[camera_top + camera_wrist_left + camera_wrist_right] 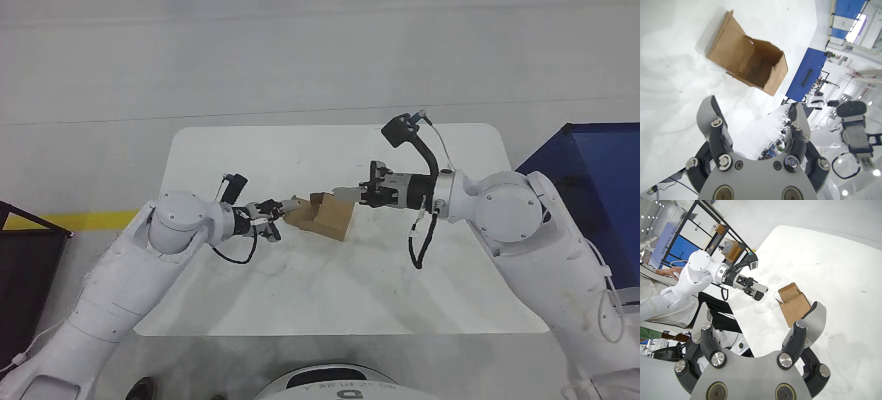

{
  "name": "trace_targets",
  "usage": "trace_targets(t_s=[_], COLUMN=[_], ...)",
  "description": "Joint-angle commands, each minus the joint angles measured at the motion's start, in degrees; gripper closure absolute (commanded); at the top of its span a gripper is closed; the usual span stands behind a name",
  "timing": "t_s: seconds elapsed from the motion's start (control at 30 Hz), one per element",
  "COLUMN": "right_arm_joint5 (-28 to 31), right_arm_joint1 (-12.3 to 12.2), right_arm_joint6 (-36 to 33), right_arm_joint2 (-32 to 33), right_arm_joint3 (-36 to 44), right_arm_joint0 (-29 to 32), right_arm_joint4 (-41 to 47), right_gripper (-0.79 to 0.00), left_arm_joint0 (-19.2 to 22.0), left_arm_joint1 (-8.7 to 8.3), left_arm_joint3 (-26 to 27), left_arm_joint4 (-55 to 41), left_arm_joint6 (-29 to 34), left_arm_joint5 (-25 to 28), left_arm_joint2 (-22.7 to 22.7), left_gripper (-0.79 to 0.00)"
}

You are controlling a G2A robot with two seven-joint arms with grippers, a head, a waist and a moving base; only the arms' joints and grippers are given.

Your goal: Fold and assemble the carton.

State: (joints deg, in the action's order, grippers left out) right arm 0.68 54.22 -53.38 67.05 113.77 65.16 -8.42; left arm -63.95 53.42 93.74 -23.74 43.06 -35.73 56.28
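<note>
The brown cardboard carton (330, 215), the only one on the white rounded-corner table (300, 290), sits near the table's middle. It is partly raised into a box, with one open end turned toward the left gripper (285, 210).

There are two grippers, each with two fingers. In the top view the left gripper is at the carton's 9 o'clock, just beside it with no bare table visible between them. Its fingers (714, 108) stand apart and hold nothing. The right gripper (342, 190) is at the carton's 1 o'clock. Its fingers (815, 313) are spread wide and it is also empty.

In the right wrist view one fingertip covers a corner of the carton (793, 309), and whether it touches the cardboard cannot be told. In the left wrist view the far inside of the carton (734, 47) is in shadow, so its inner folds are hard to make out. From above, both grippers' fingertips are too small to judge.

Off the table, one dark blue bin (590, 160) is cut off at the 3 o'clock edge of the top view. One black frame (20, 240) is cut off at the 9 o'clock edge, beside one yellow floor stripe (100, 218).
</note>
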Motion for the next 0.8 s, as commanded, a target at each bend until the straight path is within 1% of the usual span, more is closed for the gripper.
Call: trace_targets(t_s=[0.0, 0.13, 0.17, 0.3, 0.47, 0.6, 0.63, 0.67, 0.7, 0.73, 0.77], right_arm_joint5=[0.0, 0.5, 0.6, 1.2, 2.0, 2.7, 2.8, 3.1, 3.3, 3.5, 3.7], right_arm_joint1=[-0.1, -0.3, -0.3, -0.5, -0.7, -0.8, -0.8, -0.8, -0.8, -0.9, -0.9], right_arm_joint6=[0.2, 0.5, 0.5, 0.6, 0.5, 0.4, 0.4, 0.4, 0.4, 0.4, 0.4], right_arm_joint2=[0.6, 2.0, 2.3, 3.3, 4.8, 5.6, 5.7, 5.8, 5.9, 6.0, 6.1], right_arm_joint3=[0.2, 0.2, 0.3, 0.3, 0.1, 0.1, 0.0, -0.1, -0.2, -0.3, -0.4], right_arm_joint0=[0.5, 1.6, 1.9, 2.7, 3.7, 4.3, 4.4, 4.5, 4.6, 4.6, 4.7], right_arm_joint4=[-0.2, -0.1, 0.0, 0.0, 0.3, 0.5, 0.5, 0.6, 0.7, 0.8, 0.8], right_gripper=[-0.785, -0.785, -0.785, -0.785, -0.785, -0.785, -0.785, -0.785, -0.785, -0.785, -0.785], left_arm_joint0=[1.5, 3.8, 4.4, 6.8, 8.3, 8.9, 9.1, 9.3, 9.4, 9.6, 9.7], left_arm_joint1=[1.06, 2.81, 3.20, 4.68, 6.06, 6.88, 7.08, 7.25, 7.41, 7.54, 7.66], left_arm_joint3=[-1.3, -4.1, -4.7, -6.4, -8.2, -9.5, -9.7, -9.8, -10.0, -10.0, -10.1], left_arm_joint4=[-5.9, -11.3, -12.0, -13.6, -14.9, -16.8, -17.1, -17.4, -17.5, -17.5, -17.6], left_arm_joint6=[-2.7, -6.3, -7.1, -10.8, -14.9, -16.4, -16.9, -17.2, -17.7, -18.2, -18.4], left_arm_joint5=[-2.7, -6.9, -8.1, -11.2, -13.3, -15.8, -16.6, -17.2, -17.7, -18.2, -18.7], left_arm_joint2=[-1.3, -3.7, -4.5, -7.1, -8.9, -9.8, -10.1, -10.3, -10.4, -10.6, -10.8], left_gripper=[-0.292, -0.332, -0.323, -0.326, -0.302, -0.323, -0.296, -0.194, -0.046, 0.000, 0.000])
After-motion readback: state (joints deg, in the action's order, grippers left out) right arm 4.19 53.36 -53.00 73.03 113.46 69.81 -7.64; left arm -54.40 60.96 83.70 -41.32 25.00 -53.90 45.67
